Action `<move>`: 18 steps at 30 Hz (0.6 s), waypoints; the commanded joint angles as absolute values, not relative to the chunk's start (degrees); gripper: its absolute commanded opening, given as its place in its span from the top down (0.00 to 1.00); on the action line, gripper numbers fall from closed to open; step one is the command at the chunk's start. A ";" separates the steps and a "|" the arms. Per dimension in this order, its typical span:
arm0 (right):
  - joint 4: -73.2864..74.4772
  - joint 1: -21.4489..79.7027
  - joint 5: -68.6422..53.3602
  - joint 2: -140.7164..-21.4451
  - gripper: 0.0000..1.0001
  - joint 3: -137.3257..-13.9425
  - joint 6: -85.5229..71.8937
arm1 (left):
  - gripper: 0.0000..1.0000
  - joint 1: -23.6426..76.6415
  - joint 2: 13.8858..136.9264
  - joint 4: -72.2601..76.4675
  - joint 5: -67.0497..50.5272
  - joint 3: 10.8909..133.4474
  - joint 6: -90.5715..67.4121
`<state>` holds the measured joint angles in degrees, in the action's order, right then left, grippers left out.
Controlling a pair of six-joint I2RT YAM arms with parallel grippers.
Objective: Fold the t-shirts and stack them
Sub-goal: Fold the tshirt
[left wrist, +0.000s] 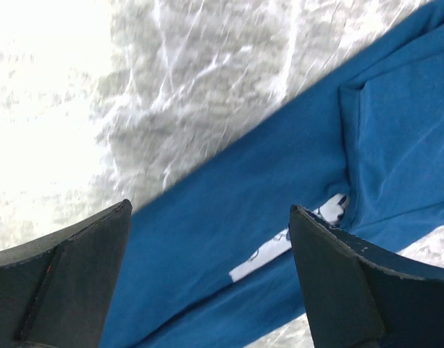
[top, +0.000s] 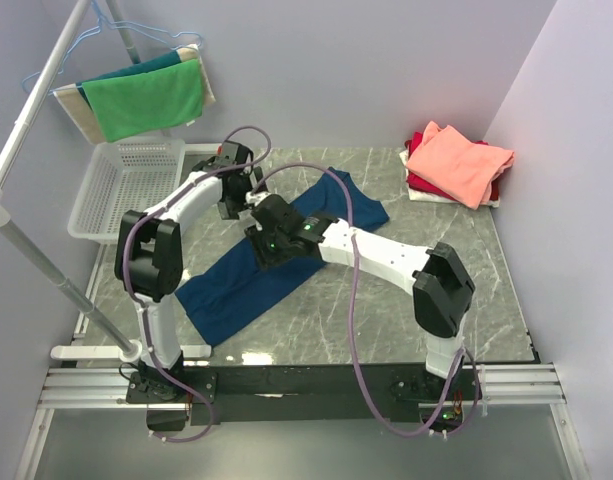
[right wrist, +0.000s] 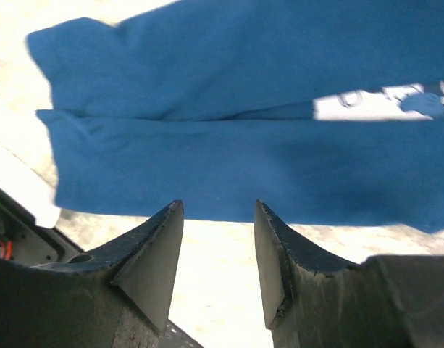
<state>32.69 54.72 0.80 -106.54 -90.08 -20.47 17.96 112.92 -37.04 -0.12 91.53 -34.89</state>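
top external view gives us four t-shirts. one navy-blue t-shirt (top: 226,295) lies as a long diagonal band across the middle of the bench (top: 386,310). well apart, in the far right corner, one salmon-pink t-shirt (top: 458,160) sits folded on top of one red t-shirt (top: 417,145) and one white one. we count two arms, the right one reaching over the navy band and hiding its middle from above. the left fingers (left wrist: 77,268) stand spread wide with nothing between them, over the blue cloth and a strip of its pale print (left wrist: 279,250); we cannot tell whether they touch it. the right fingers (right wrist: 149,268) are parted by a narrower gap and grip nothing, over bare bench just beside the shirt's edge. one white mesh basket (top: 91,215) sits at the far left, and one green cloth (top: 146,100) hangs above it.
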 commanded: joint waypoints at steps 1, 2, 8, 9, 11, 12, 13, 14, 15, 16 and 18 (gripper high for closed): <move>32.78 57.21 2.02 -110.82 0.49 -95.43 -19.25 | 0.05 17.84 115.48 -38.23 0.44 96.59 -32.96; 33.83 58.35 1.24 -113.09 0.49 -96.23 -19.07 | 0.05 17.75 116.10 -38.23 -0.34 97.29 -32.87; 37.78 60.73 -4.56 -122.41 0.50 -101.77 -17.40 | 0.05 17.75 116.98 -38.85 -0.44 98.87 -31.73; 37.88 60.99 -5.09 -123.39 0.50 -102.13 -17.32 | 0.05 17.75 117.07 -39.02 -0.44 99.05 -31.73; 37.45 61.08 -6.41 -125.32 0.50 -102.22 -17.23 | 0.05 17.75 117.16 -39.11 -0.35 99.14 -31.29; 36.83 61.26 -6.59 -125.68 0.50 -101.87 -17.31 | 0.05 17.75 117.16 -39.11 -0.44 99.05 -31.29; 36.30 61.26 -6.68 -125.86 0.50 -100.82 -17.31 | 0.05 17.75 117.07 -39.02 -0.44 98.97 -31.12; 35.95 61.26 -6.94 -126.38 0.50 -100.64 -17.31 | 0.05 17.75 117.07 -38.85 -0.53 98.62 -31.11; 36.03 61.35 -7.03 -126.73 0.50 -100.63 -17.58 | 0.05 17.75 116.98 -38.85 -0.53 98.44 -31.03; 36.12 61.35 -7.12 -127.00 0.50 -100.11 -17.58 | 0.05 17.75 116.98 -38.85 -0.53 98.35 -31.03; 35.95 61.43 -7.29 -127.62 0.50 -99.23 -17.75 | 0.05 17.75 116.89 -38.50 -0.70 98.09 -30.94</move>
